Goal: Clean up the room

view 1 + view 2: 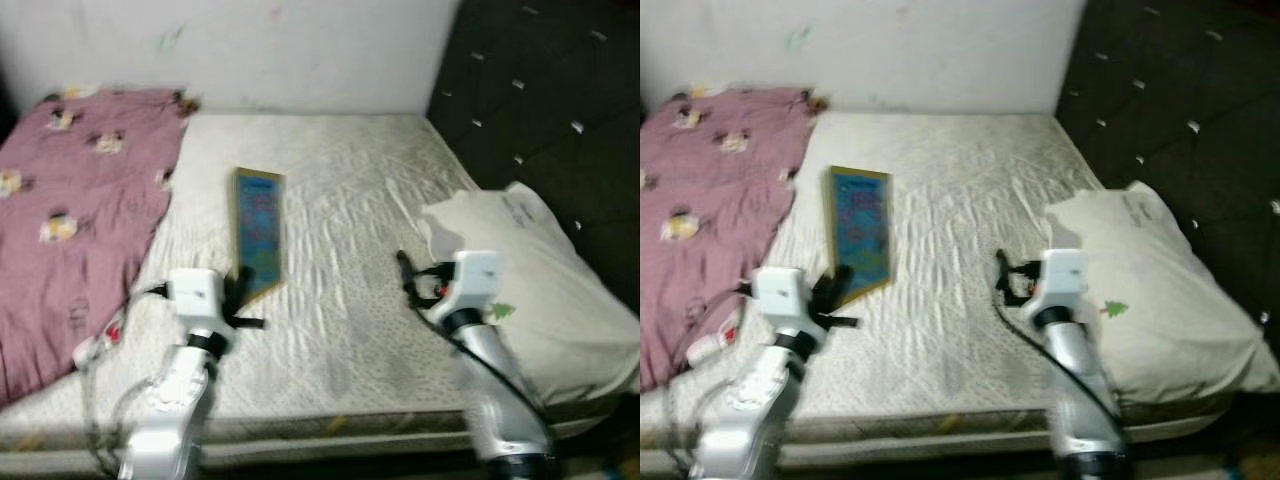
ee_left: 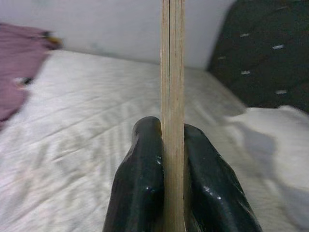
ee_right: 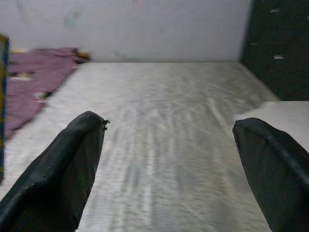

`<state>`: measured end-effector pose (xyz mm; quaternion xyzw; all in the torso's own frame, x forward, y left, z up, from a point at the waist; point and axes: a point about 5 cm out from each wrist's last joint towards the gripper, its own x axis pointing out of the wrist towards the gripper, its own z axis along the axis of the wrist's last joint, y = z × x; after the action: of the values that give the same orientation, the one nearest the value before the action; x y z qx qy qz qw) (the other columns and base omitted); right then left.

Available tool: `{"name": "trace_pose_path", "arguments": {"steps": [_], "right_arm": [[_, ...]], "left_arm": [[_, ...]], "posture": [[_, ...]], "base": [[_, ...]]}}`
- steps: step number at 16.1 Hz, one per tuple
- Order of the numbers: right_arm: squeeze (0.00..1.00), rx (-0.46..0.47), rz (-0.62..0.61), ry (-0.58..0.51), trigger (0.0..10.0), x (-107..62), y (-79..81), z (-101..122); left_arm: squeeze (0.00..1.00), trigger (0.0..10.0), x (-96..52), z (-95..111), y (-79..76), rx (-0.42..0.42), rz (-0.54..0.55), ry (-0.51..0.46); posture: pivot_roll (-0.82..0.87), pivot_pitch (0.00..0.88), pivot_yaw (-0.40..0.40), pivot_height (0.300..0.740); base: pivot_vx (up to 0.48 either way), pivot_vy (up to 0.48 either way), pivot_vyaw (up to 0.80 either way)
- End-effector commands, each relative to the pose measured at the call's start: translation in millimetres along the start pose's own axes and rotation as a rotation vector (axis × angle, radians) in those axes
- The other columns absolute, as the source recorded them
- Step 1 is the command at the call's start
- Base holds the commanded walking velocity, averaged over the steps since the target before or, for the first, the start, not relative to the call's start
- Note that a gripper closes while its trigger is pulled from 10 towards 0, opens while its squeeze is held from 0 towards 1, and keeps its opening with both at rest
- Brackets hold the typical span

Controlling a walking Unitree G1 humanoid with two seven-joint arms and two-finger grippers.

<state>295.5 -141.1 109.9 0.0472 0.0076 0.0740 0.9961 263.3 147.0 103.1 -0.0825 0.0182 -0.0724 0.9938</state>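
- Pale, scuffed wall [image 1: 300,50] runs behind a bed with a bare, off-white quilted mattress [image 1: 340,300]; a dark tufted headboard [image 1: 540,110] stands along the robot's right.
- Over the mattress's left part lies a mauve blanket with small cartoon prints [image 1: 70,230].
- On the right side, against the headboard, rests a white pillow with a small green tree mark [image 1: 540,290].
- Near the mattress's middle, a flat gold-framed picture with a blue image [image 1: 258,232] is held upright.
- Left gripper [image 2: 172,145] pinches the frame's thin wooden edge between its two black fingers.
- Right gripper [image 3: 169,145] hovers over bare mattress near the pillow, fingers spread wide, holding nothing.
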Motion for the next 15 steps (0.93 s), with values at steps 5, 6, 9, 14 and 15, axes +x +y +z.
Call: {"name": "trace_pose_path", "arguments": {"steps": [5, 6, 9, 14, 15], "right_arm": [[0.0, -0.013, -0.01, -0.006, 10.0, -1.5, -5.7, 1.7], [0.0, -0.014, -0.01, -0.005, 10.0, -1.5, -5.8, 1.6], [0.0, -0.014, -0.01, -0.004, 10.0, -1.8, -6.2, 1.3], [0.0, -0.011, -0.009, -0.002, 10.0, -1.0, -6.0, 1.1], [0.0, -0.009, -0.01, -0.003, 10.0, -0.6, -6.2, 1.2]], "left_arm": [[0.0, 10.0, 2.1, 10.5, -5.0, 0.002, -0.015, -0.057], [0.0, 10.0, 2.1, 10.3, -5.0, 0.002, -0.015, -0.056], [0.0, 10.0, 2.3, 10.1, -4.8, -0.014, -0.009, -0.058], [0.0, 10.0, 3.3, 11.8, -1.8, -0.023, -0.021, -0.062], [0.0, 10.0, 3.1, 12.8, -2.2, -0.021, -0.03, -0.068]], "posture": [[-0.08, 0.0, -0.028, 0.74], [-0.08, 0.0, -0.027, 0.74], [-0.08, 0.0, -0.028, 0.74], [-0.08, 0.0, -0.03, 0.74], [-0.08, 0.0, -0.029, 0.74]], "base": [[0.0, -0.256, 0.1], [0.0, 0.0, 0.0], [0.0, 0.0, 0.0], [0.0, 0.0, 0.0], [0.0, 0.0, 0.0]]}}
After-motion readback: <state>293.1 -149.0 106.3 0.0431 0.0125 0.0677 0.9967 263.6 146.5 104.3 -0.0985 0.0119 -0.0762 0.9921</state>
